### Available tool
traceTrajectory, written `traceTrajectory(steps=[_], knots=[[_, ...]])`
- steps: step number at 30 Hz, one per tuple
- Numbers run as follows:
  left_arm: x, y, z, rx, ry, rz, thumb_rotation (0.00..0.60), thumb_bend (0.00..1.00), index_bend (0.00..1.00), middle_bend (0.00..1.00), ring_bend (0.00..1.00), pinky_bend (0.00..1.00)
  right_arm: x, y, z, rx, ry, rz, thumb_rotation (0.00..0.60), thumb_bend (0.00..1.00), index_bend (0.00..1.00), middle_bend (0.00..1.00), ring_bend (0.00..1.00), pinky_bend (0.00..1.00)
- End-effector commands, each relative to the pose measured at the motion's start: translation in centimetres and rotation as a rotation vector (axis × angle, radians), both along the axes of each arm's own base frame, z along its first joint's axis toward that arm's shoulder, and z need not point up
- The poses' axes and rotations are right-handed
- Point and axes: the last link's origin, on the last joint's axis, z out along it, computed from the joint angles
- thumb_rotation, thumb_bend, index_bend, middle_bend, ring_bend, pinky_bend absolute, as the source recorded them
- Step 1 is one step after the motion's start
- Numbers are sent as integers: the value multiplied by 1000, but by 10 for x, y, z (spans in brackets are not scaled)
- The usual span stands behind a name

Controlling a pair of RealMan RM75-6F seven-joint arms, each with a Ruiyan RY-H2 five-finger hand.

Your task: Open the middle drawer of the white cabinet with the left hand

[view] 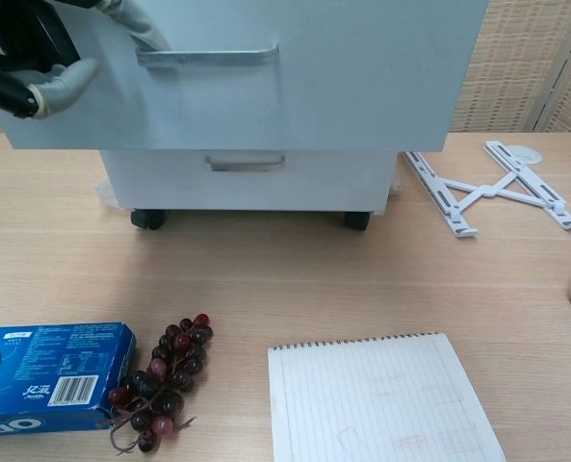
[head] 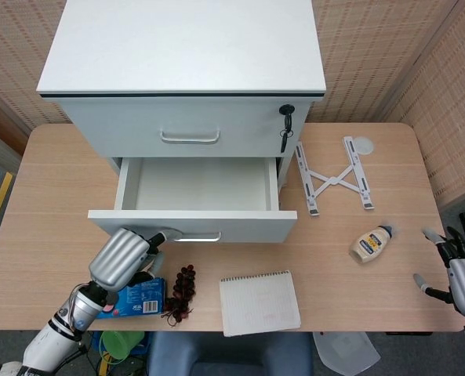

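Note:
The white cabinet [head: 183,47] stands at the back of the table. Its middle drawer [head: 193,223] is pulled well out and shows an empty inside. My left hand [head: 123,256] grips the left end of the drawer's metal handle [view: 208,56]; in the chest view the left hand [view: 35,58] sits at the top left against the drawer front [view: 362,67]. The top drawer [head: 189,129] and the bottom drawer [view: 246,173] are closed. My right hand [head: 461,270] rests at the table's right edge, fingers apart, holding nothing.
A blue cookie box [view: 44,375] and a bunch of dark grapes [view: 165,375] lie at the front left. A spiral notepad [head: 259,301] lies front centre. A white folding stand [head: 334,176] and a squeeze bottle [head: 371,244] lie to the right.

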Motion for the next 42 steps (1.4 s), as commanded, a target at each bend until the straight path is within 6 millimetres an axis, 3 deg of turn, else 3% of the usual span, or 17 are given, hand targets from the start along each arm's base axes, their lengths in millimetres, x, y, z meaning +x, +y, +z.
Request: traceTrajectory(steps=[1, 16, 21, 25, 28, 37, 42], knots=[[-1, -3, 1, 0, -2, -2, 600, 631, 285, 921, 1000, 1000, 0, 0, 0, -1, 0, 0, 600, 194, 123, 228, 81, 167], [1, -9, 14, 68, -104, -42, 600, 629, 271, 916, 988, 1000, -1, 0, 0, -2, 1, -4, 600, 193, 123, 228, 81, 167], [-6, -11, 23, 116, -135, -37, 600, 629, 395, 897, 962, 1000, -1, -1, 0, 1, 0, -3, 600, 193, 123, 228, 81, 167], [-21, -15, 30, 153, -127, -5, 600, 629, 587, 886, 947, 1000, -1, -1, 0, 3, 0, -6, 600, 194, 123, 228, 81, 167], [-36, -20, 34, 184, -119, 30, 600, 629, 667, 886, 939, 1000, -1, -2, -1, 5, 1, -8, 600, 194, 123, 228, 81, 167], [-82, -34, 42, 266, -73, 166, 600, 629, 743, 887, 918, 1000, 1, -5, -3, 16, 3, -6, 600, 193, 123, 228, 81, 167], [-118, -36, 41, 310, 24, 251, 600, 629, 771, 912, 928, 974, 3, -7, -6, 25, 5, -7, 600, 193, 123, 228, 81, 167]])
